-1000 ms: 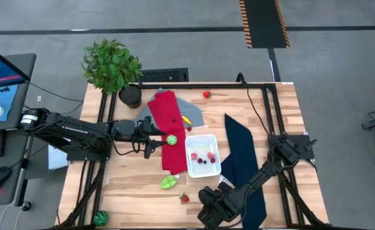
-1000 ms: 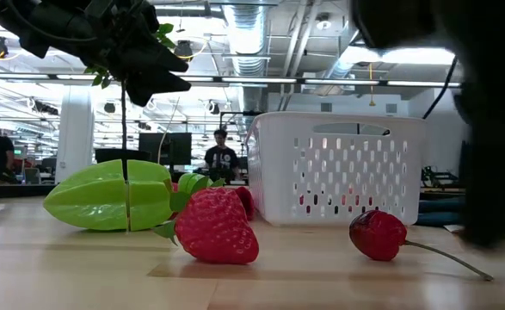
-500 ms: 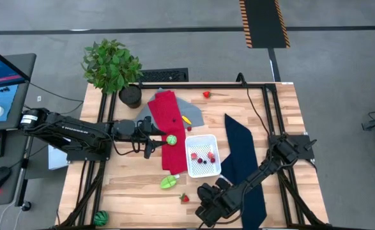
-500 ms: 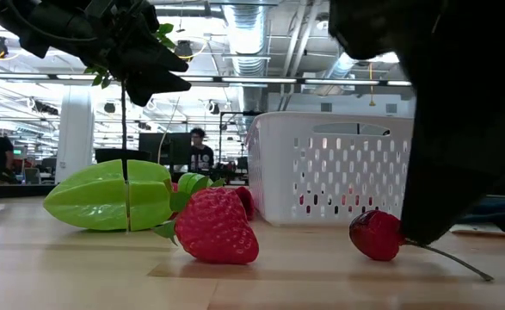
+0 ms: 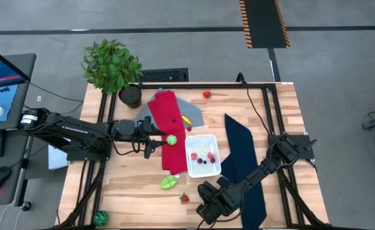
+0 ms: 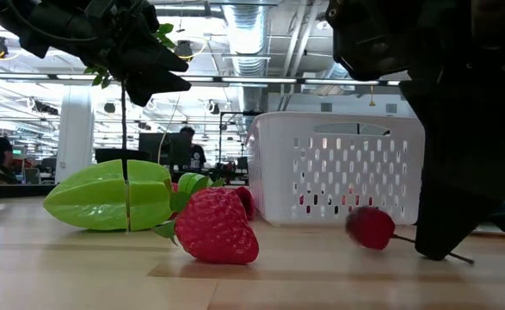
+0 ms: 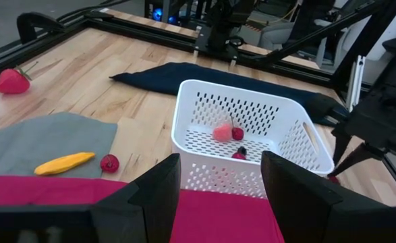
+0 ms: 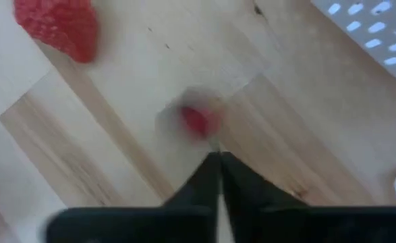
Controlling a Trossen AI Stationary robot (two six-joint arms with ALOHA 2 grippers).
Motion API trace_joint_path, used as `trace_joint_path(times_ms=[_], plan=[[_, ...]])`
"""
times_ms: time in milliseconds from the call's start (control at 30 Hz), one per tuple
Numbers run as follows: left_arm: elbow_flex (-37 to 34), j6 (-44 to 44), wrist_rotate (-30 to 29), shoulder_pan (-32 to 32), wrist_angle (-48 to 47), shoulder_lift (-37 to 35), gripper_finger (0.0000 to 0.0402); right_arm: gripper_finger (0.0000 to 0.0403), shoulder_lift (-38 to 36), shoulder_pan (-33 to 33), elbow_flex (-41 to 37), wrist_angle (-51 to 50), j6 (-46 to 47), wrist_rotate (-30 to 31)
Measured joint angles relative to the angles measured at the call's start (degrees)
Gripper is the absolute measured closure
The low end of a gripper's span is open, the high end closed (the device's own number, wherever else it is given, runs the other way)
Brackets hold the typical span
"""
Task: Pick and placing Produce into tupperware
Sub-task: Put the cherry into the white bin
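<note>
Pale wooden planks make up our bench (image 5: pixel 136 182), ringed by a black frame, with a long red cloth (image 5: pixel 168 128) and a long navy cloth (image 5: pixel 241 153) lying across it. Between the two cloths sits the small white perforated plastic tub (image 5: pixel 203 156), already holding a few small red and pink toy fruits.

Our right tool (image 8: pixel 218 162) is low at the near edge of the bench, its fingers closed tip to tip. Just ahead of the tips lies a small red toy cherry (image 8: pixel 196 121) with a thin dark stem; the tips seem to have met on or right at that stem, though we cannot tell if it is truly pinched. A red toy strawberry (image 6: pixel 216 226) and a green star-shaped toy fruit (image 6: pixel 110 205) lie nearby on the wood.

Our left tool (image 7: pixel 218 192) waits over the red cloth, fingers about half apart and empty, facing the tub.

To do this well, we judge we should lift slowly and check the cherry rises with us; a stem grip is thin and may slip. If it stays behind, reopen and close around the round body instead.
</note>
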Motion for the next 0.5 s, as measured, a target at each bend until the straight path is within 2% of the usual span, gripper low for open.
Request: trace_joint_path(times_ms=[267,367,500], plan=[[0.0,0.0,0.0,0.0,0.0,0.0,0.0205,0.0393,0.1,0.5,0.6,0.7,1.8,-0.1],[0.0,0.1,0.0,0.0,0.0,0.0,0.0205,0.039,0.3,0.9,3.2,1.2,0.7,-0.7],[0.0,0.1,0.0,0.0,0.0,0.0,0.0205,0.0393,0.3,1.4,8.1,0.8,-2.9,1.4]])
